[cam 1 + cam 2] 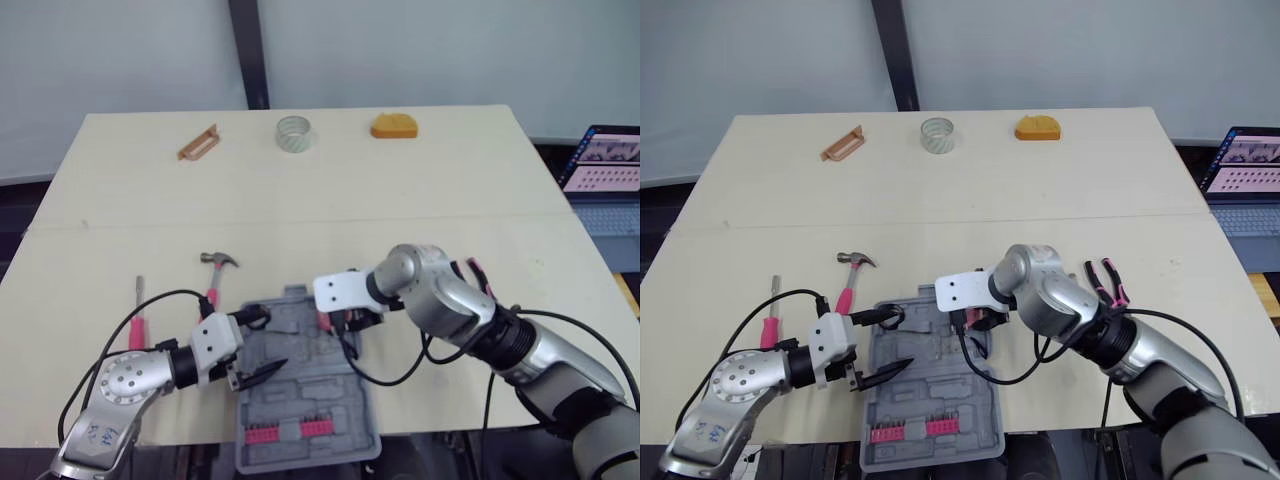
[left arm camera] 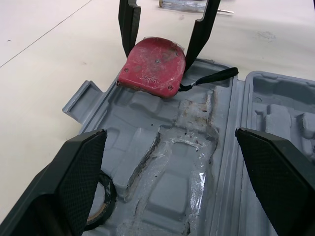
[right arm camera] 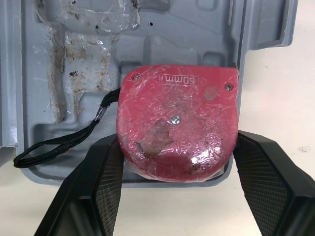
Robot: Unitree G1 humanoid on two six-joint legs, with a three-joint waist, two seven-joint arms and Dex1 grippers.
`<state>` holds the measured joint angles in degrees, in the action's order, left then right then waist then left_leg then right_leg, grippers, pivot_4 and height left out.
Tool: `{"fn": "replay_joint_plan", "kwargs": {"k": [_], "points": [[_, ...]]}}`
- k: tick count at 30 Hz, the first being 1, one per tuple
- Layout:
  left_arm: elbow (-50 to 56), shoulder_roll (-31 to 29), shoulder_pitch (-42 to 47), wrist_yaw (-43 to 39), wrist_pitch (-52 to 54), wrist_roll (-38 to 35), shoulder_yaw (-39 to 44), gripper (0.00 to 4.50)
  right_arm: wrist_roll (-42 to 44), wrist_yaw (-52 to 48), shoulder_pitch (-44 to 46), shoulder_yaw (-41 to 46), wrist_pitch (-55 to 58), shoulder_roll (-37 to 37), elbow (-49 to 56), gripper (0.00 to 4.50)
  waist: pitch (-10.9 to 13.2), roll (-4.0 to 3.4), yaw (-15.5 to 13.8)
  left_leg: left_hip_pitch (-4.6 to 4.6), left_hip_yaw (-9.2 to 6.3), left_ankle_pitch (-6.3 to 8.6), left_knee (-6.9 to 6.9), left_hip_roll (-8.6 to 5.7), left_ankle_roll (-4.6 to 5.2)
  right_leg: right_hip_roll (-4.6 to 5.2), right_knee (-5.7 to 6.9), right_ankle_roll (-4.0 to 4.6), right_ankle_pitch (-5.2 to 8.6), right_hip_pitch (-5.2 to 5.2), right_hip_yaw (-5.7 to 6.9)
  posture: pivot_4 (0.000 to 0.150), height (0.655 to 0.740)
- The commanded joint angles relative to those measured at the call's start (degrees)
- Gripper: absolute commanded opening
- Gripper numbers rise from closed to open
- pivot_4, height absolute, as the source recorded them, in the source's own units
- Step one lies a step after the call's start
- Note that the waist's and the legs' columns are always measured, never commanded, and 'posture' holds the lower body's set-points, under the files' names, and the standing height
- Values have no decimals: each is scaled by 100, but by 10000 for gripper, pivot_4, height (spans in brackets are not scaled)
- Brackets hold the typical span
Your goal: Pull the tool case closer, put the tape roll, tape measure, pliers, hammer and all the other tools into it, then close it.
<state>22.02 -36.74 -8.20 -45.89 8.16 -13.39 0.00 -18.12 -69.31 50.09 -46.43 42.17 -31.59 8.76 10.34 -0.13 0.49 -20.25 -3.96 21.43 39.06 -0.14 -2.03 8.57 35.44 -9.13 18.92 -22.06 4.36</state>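
Ok, tape measure [image 2: 152, 66] lies flat on the right edge of the open tool case [image 1: 330, 385], near its far end. One edge looks to ride over the case rim rather than sit down in a moulded pocket. Right tool [image 3: 178, 147] is pinching it, one finger on each narrow side. Left tool [image 2: 170, 135] is spread wide over the left part of the same case, holding nothing. Handling guess: rigid shell, compact, fairly dense for its bulk, won't give under squeeze. The glossy film wrapped round it probably makes it slick, so grip centred across the narrow sides, not on the rounded end. Black wrist strap [image 2: 209, 78] is limp and trails over the case floor; it could snag the rim or get trapped when the lid shuts. Not yet in: hammer [image 1: 215, 270] and screwdriver [image 1: 138, 315] on the tabletop [image 1: 450, 190] left of the case, pliers [image 1: 478, 275] beside the right arm, clear tape roll [image 1: 294, 133] well apart at the far edge. Hammer is likely head-heavy, so take it near the head; pliers near the joint.
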Motion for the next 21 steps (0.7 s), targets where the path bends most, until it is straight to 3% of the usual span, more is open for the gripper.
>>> {"fn": "replay_joint_plan", "kwargs": {"k": [1, 12, 15, 21], "points": [[253, 6, -1, 25, 25, -69, 29, 45000, -47, 75, -46, 123, -72, 51, 94, 28623, 0, 0, 0, 0, 0, 0, 0, 0, 0, 0, 0, 0, 0, 0, 0, 1500, 7400], [284, 24, 91, 23, 144, -81, 11, 45000, -35, 60, -65, 198, -73, 51, 65, 28623, 0, 0, 24, 0, 0, 0, -1, 0, 0, 0, 1, 0, 0, 0, 0, 1500, 7400], [283, 24, 106, 17, 157, -90, 16, 45000, 21, 48, -57, 268, -20, 85, 105, 43646, 0, 0, 34, 0, -1, 0, 0, 0, 0, 0, 3, 0, 0, -2, 0, 1500, 7400], [324, 39, 160, 39, 224, -112, 14, 45000, 121, 35, -57, 523, 60, 9, 314, 44450, 0, 0, 61, -4, 0, 0, -1, 0, 0, 0, 9, 0, 0, -10, 0, 1500, 7400]]}}
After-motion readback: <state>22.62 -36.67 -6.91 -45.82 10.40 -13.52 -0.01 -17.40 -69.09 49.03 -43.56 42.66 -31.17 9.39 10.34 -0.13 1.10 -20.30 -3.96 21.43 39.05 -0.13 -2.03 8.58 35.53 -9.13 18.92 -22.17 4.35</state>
